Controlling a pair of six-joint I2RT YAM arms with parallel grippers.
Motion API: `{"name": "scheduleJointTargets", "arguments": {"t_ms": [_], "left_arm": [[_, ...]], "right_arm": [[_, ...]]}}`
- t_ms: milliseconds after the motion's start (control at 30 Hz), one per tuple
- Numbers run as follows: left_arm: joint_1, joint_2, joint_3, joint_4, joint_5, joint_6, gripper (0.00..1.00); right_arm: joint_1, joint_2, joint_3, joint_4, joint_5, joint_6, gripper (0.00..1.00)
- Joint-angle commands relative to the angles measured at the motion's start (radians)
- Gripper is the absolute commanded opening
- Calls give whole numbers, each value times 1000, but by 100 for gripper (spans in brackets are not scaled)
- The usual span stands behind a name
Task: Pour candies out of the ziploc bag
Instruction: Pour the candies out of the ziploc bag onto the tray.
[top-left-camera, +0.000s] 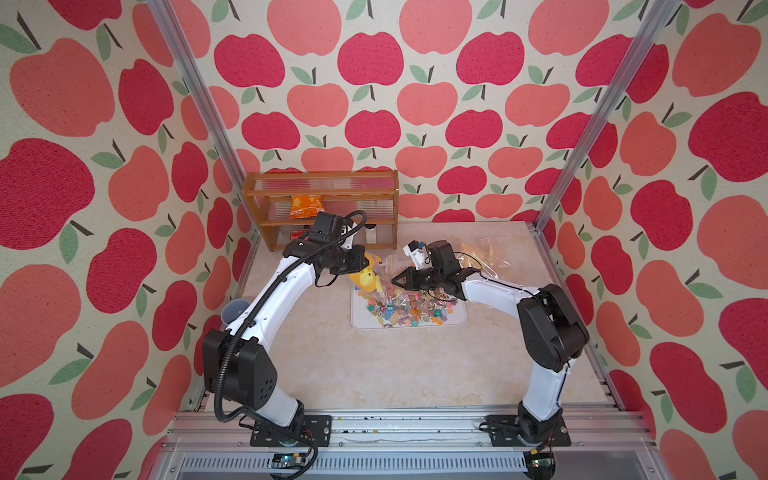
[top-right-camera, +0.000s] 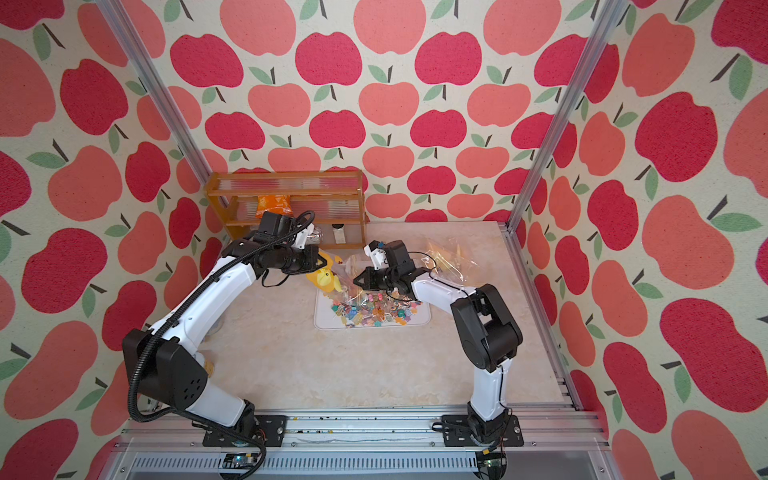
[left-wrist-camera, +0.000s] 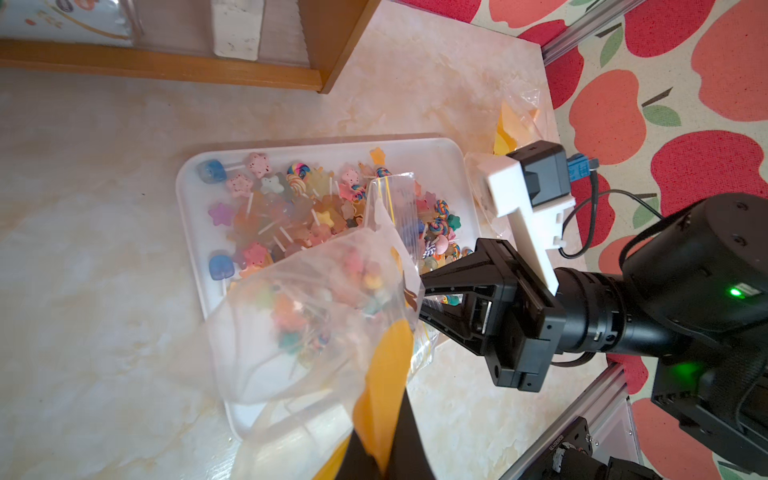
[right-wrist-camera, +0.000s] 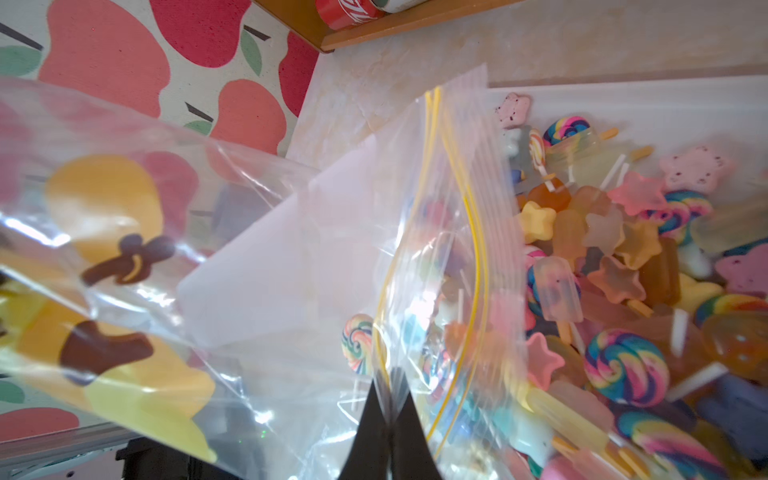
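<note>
In a top view: ziploc bag (top-left-camera: 383, 275) held tilted over the white tray's (top-left-camera: 415, 327) edge; most candies (top-left-camera: 411, 309) lie in the tray.
Left wrist view: left gripper (left-wrist-camera: 384, 453) clamped on the bag's yellow-printed end; some candies show inside the bag.
Right wrist view: right gripper (right-wrist-camera: 388, 415) pinched on the zip edge.
Pouring is partly done; next, likely a steeper tilt.

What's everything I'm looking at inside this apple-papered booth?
candies: many, multicoloured, mostly on the tray, some in the bag
ziploc bag: one, clear with yellow duck print, above the tray
tray: one, white, mid-table
second bag: one, clear, behind the right arm
shelf: one, wooden, back left corner
snack packet: one, orange, middle shelf
can: one, red, bottom shelf
cup: one, grey, beside the left arm
table: one, beige marbled
left gripper: black, shut on the ziploc bag
right gripper: black, shut on the bag's zip edge
</note>
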Motion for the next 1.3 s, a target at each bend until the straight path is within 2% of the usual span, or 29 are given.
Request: {"name": "scheduleJointTargets", "arguments": {"t_ms": [0,200,400,533,633,867,1100,1267], "left_arm": [[15,-17,13,-18,1,24,0],[21,-18,52,-45,-13,37,0],[30,-3,92,-68,-29,55,0],[46,4,87,-66,-27,59,0],[61,9,84,-68,-26,60,0],[75,40,97,-78,-33,63,0],[89,64,109,-84,-20,56,0],[90,55,110,-82,4,45,0]], "right_arm": [[-13,-23,-29,113,-58,78,5],[-19,-17,-44,191,-74,113,5],[-44,25,-120,552,-166,326,5],[-54,83,-147,809,-215,478,0],[-62,99,-167,921,-222,537,0],[-67,109,-171,1029,-243,597,0],[-79,215,-165,1274,-260,780,0],[-79,182,-181,1175,-257,700,0]]}}
